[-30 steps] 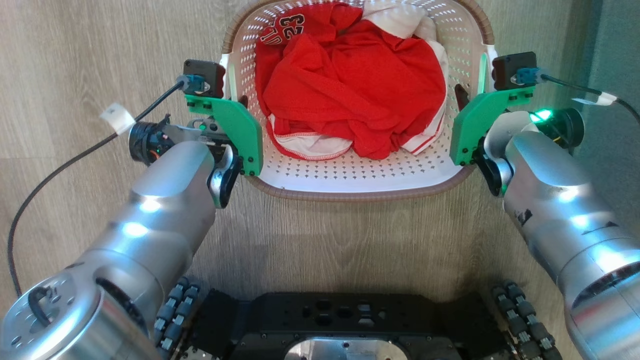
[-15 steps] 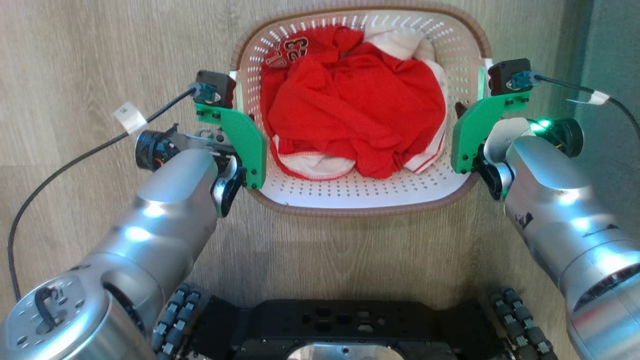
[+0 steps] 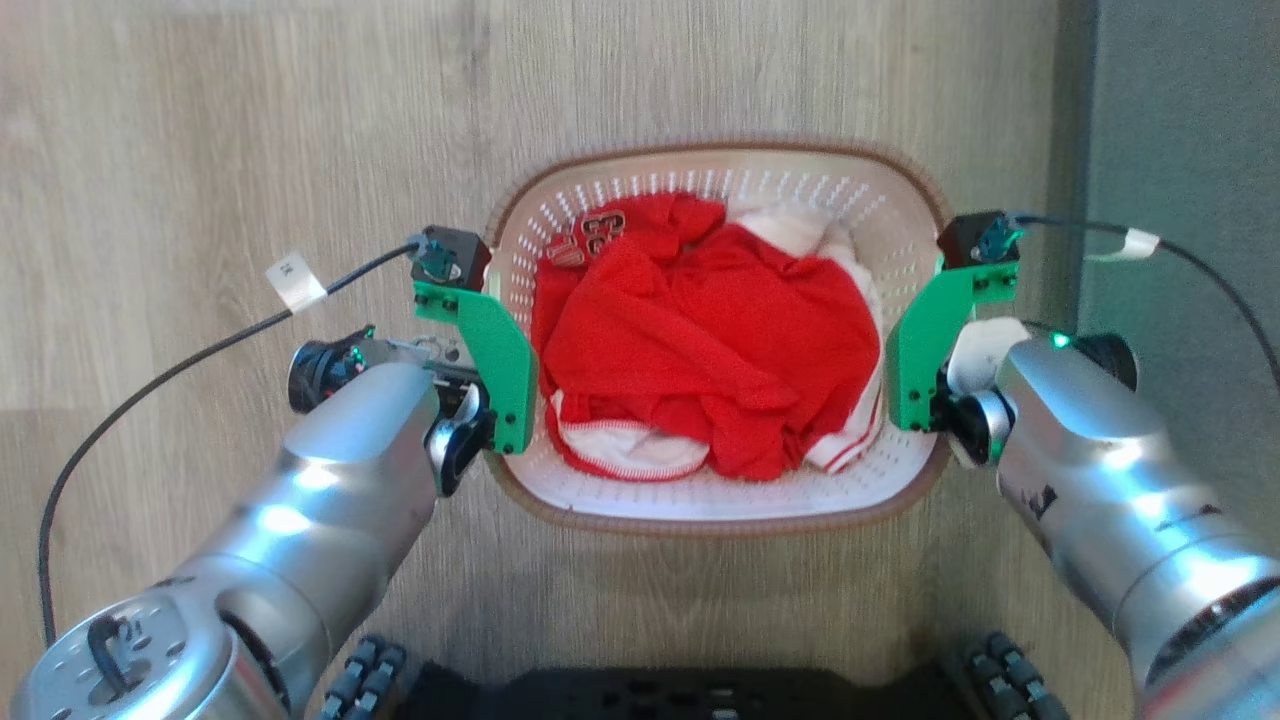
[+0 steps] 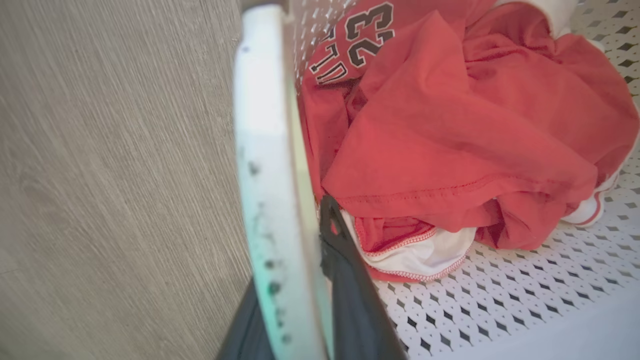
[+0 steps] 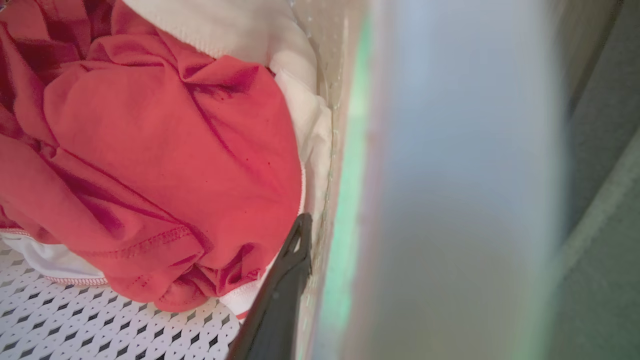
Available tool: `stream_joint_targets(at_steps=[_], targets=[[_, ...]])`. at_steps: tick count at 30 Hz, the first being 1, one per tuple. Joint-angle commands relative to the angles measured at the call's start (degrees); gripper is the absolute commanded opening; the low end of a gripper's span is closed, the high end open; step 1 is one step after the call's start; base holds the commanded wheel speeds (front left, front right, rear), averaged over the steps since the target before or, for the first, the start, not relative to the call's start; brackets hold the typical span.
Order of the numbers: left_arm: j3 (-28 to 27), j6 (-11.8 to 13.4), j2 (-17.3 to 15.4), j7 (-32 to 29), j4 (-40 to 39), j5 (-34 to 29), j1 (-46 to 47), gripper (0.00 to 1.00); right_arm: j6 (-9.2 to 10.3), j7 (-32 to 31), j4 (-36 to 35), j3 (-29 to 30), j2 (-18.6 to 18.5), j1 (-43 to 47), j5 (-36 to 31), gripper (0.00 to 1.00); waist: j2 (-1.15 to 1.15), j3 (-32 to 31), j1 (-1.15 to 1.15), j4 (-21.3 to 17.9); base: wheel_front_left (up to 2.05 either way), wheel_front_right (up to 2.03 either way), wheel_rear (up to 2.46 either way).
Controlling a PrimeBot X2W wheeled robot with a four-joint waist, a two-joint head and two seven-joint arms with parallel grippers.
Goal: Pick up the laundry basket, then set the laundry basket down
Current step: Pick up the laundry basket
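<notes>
The laundry basket (image 3: 715,170), white with perforated walls and a brown rim, sits between my two arms over the wood floor. It holds a red jersey (image 3: 700,350) and white cloth (image 3: 790,225). My left gripper (image 3: 497,345) is shut on the left handle (image 4: 265,150), with one dark finger inside the wall and one outside. My right gripper (image 3: 915,345) grips the right side: one dark finger (image 5: 280,295) lies against the inner wall, and the handle (image 5: 450,175) is a close blur. Whether the basket's base touches the floor I cannot tell.
A grey-green sofa stands along the right. Black cables (image 3: 200,350) trail from both wrists. My dark base (image 3: 700,695) and its wheels (image 3: 1010,670) lie along the bottom edge. Bare wood floor (image 3: 200,150) spreads to the left and beyond the basket.
The whole head picture has shifted down, so the camera moved. The basket now looks smaller and farther from the head. Both grippers have kept their hold on its sides.
</notes>
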State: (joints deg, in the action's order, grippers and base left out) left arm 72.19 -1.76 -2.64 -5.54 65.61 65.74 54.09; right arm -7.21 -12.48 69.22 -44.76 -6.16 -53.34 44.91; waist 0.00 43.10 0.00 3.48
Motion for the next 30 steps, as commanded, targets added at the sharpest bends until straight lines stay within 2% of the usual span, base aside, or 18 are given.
stream_joint_targets(at_steps=[1,10,18,30], targets=[[0.54,-1.31,-0.23,-0.14,-1.93,-0.56,-0.09,0.0,-0.28,-1.4,-2.0,-1.92,0.98,3.76,0.44,0.0,0.0,-3.06,0.0,-0.09,0.0,0.0,0.0],[0.91,-3.93,-0.23,-5.92,-2.35,0.63,-3.38,0.0,-0.28,-7.82,-6.55,-4.97,-0.58,7.65,6.38,0.0,0.0,-11.96,0.0,-0.53,0.0,0.0,0.0],[1.0,-5.01,-0.23,-8.75,-1.55,3.03,-6.36,0.0,-0.28,-11.87,-10.5,-8.06,-0.73,10.76,12.05,0.0,0.0,-20.3,0.0,-0.87,0.0,0.0,0.0],[0.97,-5.34,-0.23,-8.91,0.88,5.09,-9.65,0.0,-0.28,-10.85,-7.18,-11.66,0.13,12.66,14.22,0.0,0.0,-29.88,0.0,-0.25,0.0,0.0,0.0]])
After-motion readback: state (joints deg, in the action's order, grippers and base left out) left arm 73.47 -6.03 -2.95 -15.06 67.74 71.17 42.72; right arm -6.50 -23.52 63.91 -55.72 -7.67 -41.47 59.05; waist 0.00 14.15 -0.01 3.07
